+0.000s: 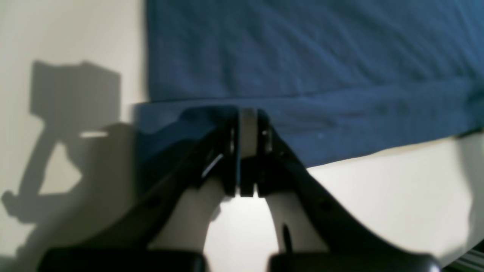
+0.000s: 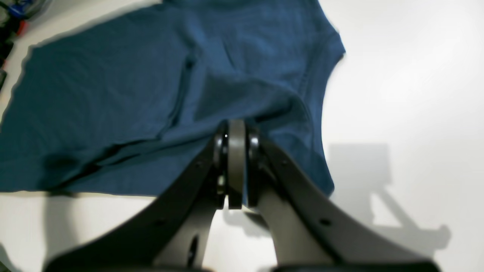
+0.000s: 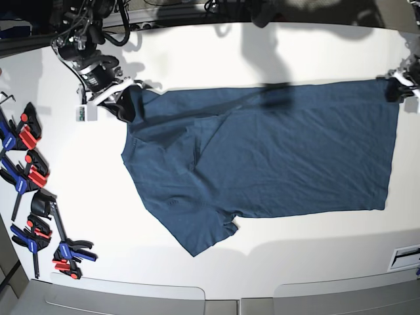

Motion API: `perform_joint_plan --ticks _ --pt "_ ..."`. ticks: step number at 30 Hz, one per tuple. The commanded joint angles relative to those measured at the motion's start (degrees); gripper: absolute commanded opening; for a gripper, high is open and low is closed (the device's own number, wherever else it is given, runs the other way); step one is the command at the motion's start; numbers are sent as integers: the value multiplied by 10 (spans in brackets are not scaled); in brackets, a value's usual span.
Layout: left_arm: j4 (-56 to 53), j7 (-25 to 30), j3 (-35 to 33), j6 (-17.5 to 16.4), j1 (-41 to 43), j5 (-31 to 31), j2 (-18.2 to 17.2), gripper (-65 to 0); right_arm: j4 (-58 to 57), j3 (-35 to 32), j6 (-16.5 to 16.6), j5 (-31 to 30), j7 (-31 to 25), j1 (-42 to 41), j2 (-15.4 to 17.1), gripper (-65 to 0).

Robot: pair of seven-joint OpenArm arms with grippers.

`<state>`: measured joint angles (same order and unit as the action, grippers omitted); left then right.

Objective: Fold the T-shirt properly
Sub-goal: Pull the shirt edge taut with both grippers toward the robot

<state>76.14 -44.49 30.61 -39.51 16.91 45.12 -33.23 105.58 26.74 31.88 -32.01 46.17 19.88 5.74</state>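
The dark navy T-shirt (image 3: pixel 275 157) lies spread flat and wrinkled across the white table, neck end to the left in the base view, with one sleeve pointing to the front edge. My right gripper (image 3: pixel 125 105) is at the shirt's far left shoulder. In the right wrist view it (image 2: pixel 236 130) is shut on a pinched-up ridge of the T-shirt (image 2: pixel 113 94). My left gripper (image 3: pixel 394 88) sits at the far right hem corner. In the left wrist view it (image 1: pixel 247 113) is shut on the hem of the T-shirt (image 1: pixel 302 56), whose corner lifts beside the left finger.
Several blue-and-red clamps (image 3: pixel 26 170) lie along the table's left edge; some show blurred in the right wrist view's top left corner (image 2: pixel 15 15). Cables and equipment line the back edge. Bare white table (image 3: pixel 262 262) runs in front of the shirt.
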Motion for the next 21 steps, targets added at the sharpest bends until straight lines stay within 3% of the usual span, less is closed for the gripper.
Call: perform_joint_plan --ticks 1,6,11,21 --pt "9 14 -1 -5 -7 2 -8 -650 -3 2 0 -9 -21 -2 5 -650" --pt "9 30 -11 -5 -9 -61 18 -650 -88 2 -2 9 -43 -11 5 -650" --pt "7 30 -11 -5 -4 -113 19 -650 -166 2 -2 25 -53 -28 18 -650" --pt "7 25 -10 -5 33 -110 17 -650 -172 3 -2 35 -26 -28 72 -650"
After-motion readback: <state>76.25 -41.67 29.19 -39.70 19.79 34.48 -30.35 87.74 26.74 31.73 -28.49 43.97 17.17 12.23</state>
